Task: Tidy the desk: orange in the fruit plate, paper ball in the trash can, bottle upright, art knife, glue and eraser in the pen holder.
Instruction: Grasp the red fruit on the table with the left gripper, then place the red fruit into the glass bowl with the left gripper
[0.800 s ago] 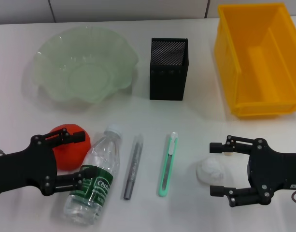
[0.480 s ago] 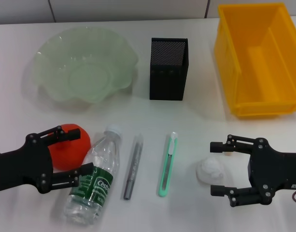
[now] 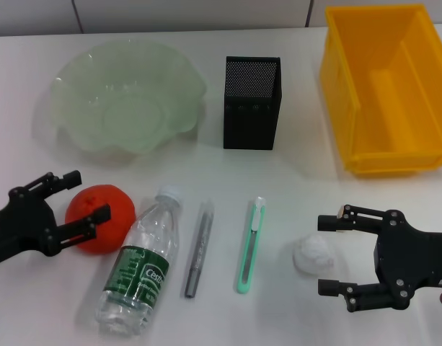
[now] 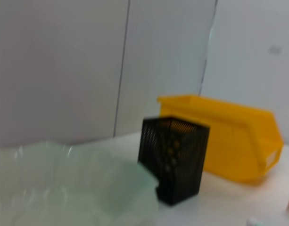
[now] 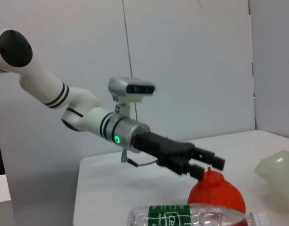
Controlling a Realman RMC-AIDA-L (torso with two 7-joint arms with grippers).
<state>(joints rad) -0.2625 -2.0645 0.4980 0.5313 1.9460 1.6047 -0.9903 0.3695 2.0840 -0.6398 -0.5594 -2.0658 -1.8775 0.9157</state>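
Note:
The orange lies at the front left of the table. My left gripper is open, with its fingers either side of the orange's left part; it also shows in the right wrist view, just behind the orange. The clear bottle lies on its side beside the orange. A grey glue stick and a green art knife lie to its right. My right gripper is open above the white paper ball. The eraser is partly hidden by my right gripper.
The green glass fruit plate is at the back left, the black mesh pen holder at the back centre and the yellow bin at the back right. The left wrist view shows the pen holder and the bin.
My left gripper has drawn back to the left, away from the bottle, and more of the orange shows. My right gripper has shifted slightly towards the front right, still open at the paper ball.

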